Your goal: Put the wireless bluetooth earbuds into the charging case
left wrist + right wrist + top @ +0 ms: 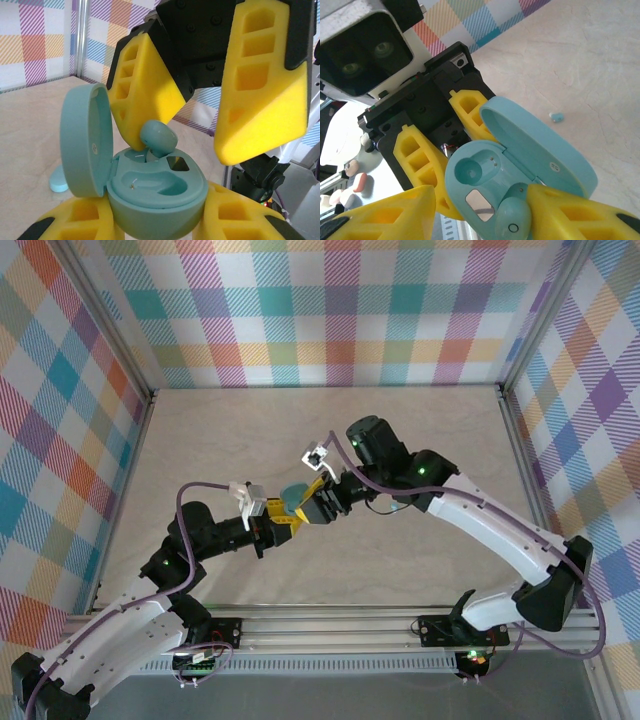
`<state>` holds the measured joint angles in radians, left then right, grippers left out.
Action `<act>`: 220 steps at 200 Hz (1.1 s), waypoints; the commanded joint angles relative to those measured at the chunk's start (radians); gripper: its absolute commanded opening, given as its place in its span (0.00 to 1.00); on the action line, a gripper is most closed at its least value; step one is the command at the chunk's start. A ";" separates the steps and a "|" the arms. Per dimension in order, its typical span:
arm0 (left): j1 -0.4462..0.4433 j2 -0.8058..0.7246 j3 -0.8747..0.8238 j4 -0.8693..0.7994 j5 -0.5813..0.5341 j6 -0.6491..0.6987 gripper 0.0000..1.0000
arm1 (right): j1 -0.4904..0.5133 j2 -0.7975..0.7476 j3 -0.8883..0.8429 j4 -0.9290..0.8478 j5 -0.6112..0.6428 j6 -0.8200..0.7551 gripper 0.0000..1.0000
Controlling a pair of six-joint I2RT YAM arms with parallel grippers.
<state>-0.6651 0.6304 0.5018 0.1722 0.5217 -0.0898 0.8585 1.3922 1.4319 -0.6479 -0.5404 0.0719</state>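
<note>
The left arm reaches in from the left with its elbow bent and its forearm well above the table point(200, 440). Its left gripper point(157, 222) is pressed together on the lower shell of the charging case point(160, 192), holding it above the table near the middle with the lid point(82, 140) hinged upright. The case looks like a light, stiff, smooth plastic pebble that could twist or slip under a side push, so a hold across its flanks, as here, seems sound. One earbud point(157, 137) sits tilted at the mouth of the farther socket and does not look fully seated. The nearer socket point(160, 182) is empty. A bud like this is tiny, rounded and slick, so it is best pinched lightly across its domed body and guided in, not forced. A second earbud point(59, 181) lies on the table beyond the lid. The right arm arches in from the right with its wrist pitched down over the case. Its right gripper point(182, 150) stands spread, one finger touching the bud and the other well apart from it.
</note>
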 commanded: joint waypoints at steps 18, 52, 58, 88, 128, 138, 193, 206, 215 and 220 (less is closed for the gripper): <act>-0.005 -0.035 0.001 0.131 0.065 0.002 0.00 | 0.021 0.045 0.057 -0.088 0.122 0.002 0.52; -0.005 -0.032 -0.036 0.179 0.057 0.007 0.00 | 0.024 0.048 0.090 -0.096 0.189 0.003 0.53; -0.005 -0.031 -0.041 0.190 0.057 0.006 0.00 | 0.024 0.052 0.100 -0.100 0.191 0.002 0.54; -0.005 -0.024 -0.038 0.196 0.057 0.022 0.00 | 0.024 0.064 0.141 -0.114 0.172 0.005 0.56; -0.005 -0.014 -0.056 0.222 0.042 0.042 0.00 | 0.024 0.038 0.158 -0.121 0.160 0.017 0.57; -0.005 -0.017 -0.063 0.229 0.027 0.048 0.00 | 0.024 0.025 0.158 -0.119 0.155 0.021 0.56; -0.005 -0.066 -0.052 0.146 -0.021 0.084 0.00 | 0.021 -0.075 0.116 -0.046 0.117 0.082 0.57; -0.005 -0.088 -0.051 0.120 -0.033 0.087 0.00 | 0.019 -0.086 0.116 -0.038 0.117 0.097 0.57; -0.005 -0.109 -0.052 0.101 -0.045 0.089 0.00 | 0.015 -0.093 0.116 -0.033 0.123 0.107 0.57; -0.005 -0.121 -0.051 0.090 -0.052 0.089 0.00 | 0.012 -0.097 0.115 -0.031 0.128 0.117 0.57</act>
<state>-0.6647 0.5594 0.4404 0.2966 0.4942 -0.0292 0.8829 1.3212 1.5574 -0.7216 -0.4187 0.1375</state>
